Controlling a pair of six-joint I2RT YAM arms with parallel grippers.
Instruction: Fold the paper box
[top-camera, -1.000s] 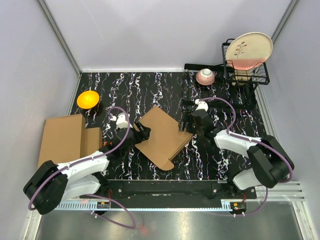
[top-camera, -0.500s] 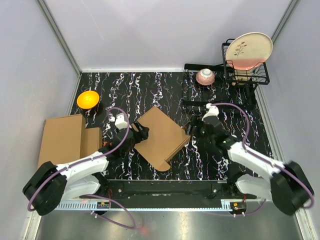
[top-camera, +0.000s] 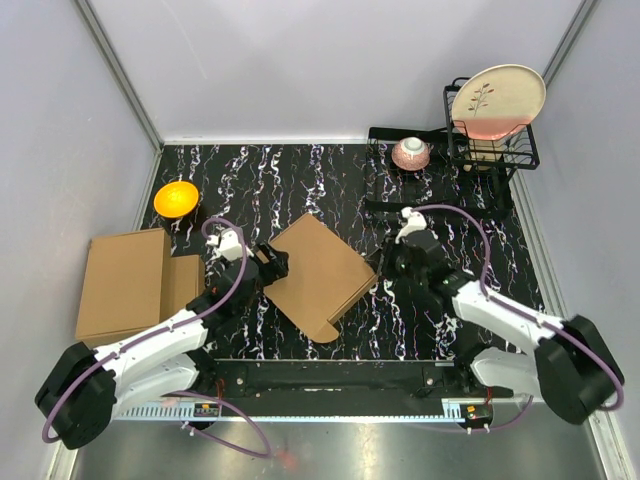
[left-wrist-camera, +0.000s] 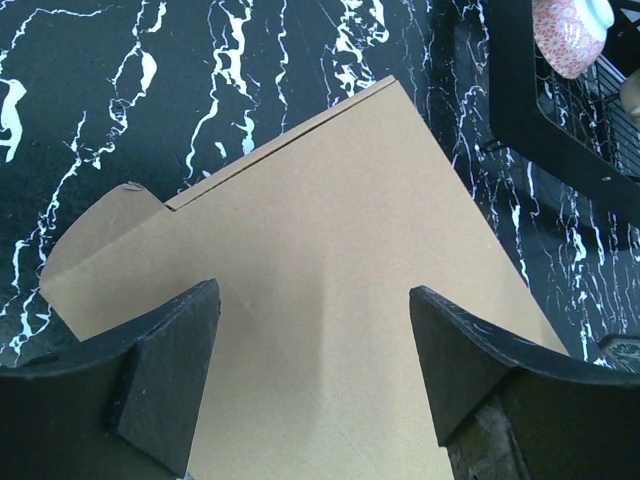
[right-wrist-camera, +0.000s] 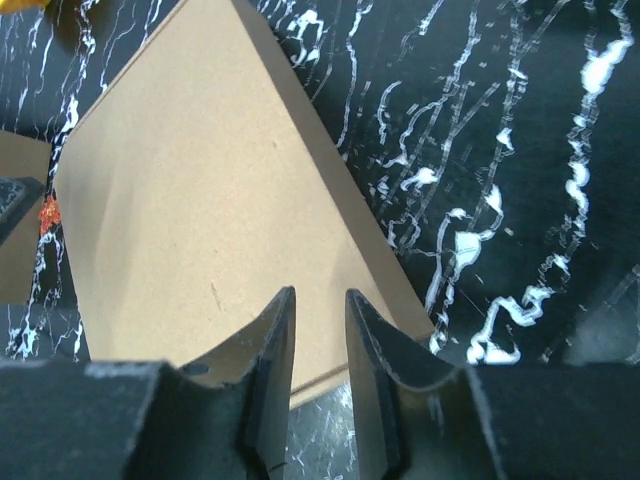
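The paper box (top-camera: 310, 275) lies flat on the black marbled table as a folded brown cardboard sheet, turned like a diamond. It fills the left wrist view (left-wrist-camera: 320, 300) and shows in the right wrist view (right-wrist-camera: 200, 220). My left gripper (top-camera: 270, 265) is at its left edge, jaws wide open above the cardboard (left-wrist-camera: 313, 290) with nothing between them. My right gripper (top-camera: 385, 265) is at the box's right corner. Its jaws (right-wrist-camera: 320, 292) are drawn in to a slim gap over the cardboard edge, and nothing is pinched between them.
A stack of closed brown cardboard boxes (top-camera: 125, 280) lies at the left edge. An orange bowl (top-camera: 176, 198) sits at the back left. At the back right a black wire rack (top-camera: 490, 150) holds a plate (top-camera: 497, 100), with a pink cup (top-camera: 411, 153) beside it.
The right gripper's jaws have narrowed from wide open to a slim gap, and that arm has shifted by the box's right corner. The left gripper and the box have edged slightly left.
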